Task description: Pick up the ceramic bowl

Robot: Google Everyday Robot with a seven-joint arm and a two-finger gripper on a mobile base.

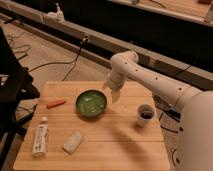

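The ceramic bowl [91,103] is round, shallow and glossy green with a darker rim. It sits on the wooden table [115,145], left of centre. My gripper [114,94] hangs from the white arm just right of the bowl's right edge, well above the table. A small white cup [145,114] with a dark inside stands further right.
An orange carrot-like object [55,103] lies at the left of the table. A white tube [40,136] and a pale packet [74,142] lie near the front left. A dark chair [12,95] stands left of the table. Cables run across the floor behind.
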